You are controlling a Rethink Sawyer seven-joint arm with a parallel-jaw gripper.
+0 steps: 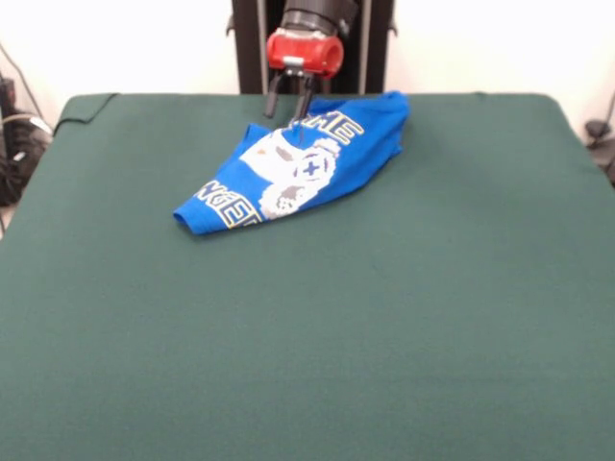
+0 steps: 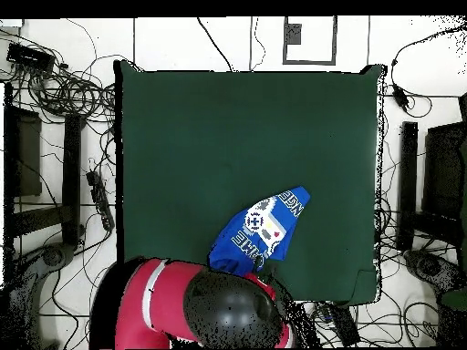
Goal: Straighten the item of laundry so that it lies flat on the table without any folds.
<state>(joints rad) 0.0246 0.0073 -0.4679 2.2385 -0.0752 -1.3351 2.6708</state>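
Observation:
The item of laundry (image 1: 298,163), a bright blue T-shirt with a white-grey emblem and yellow-outlined lettering, lies folded over itself in a slanted, narrow heap at the far middle of the green table (image 1: 384,317). My gripper (image 1: 287,113) hangs over the shirt's far edge with its two dark fingers (image 1: 305,104) apart. Both fingertips are clear above the cloth and nothing is held between them. In the overhead view the shirt (image 2: 260,232) lies near the table's (image 2: 228,137) bottom edge. The red arm (image 2: 182,305) covers its lower end and hides the gripper.
Cables (image 2: 64,91) and dark equipment (image 2: 438,182) lie on the floor around the table. The black pedestal (image 1: 250,48) stands just behind the table's far edge, close to the shirt.

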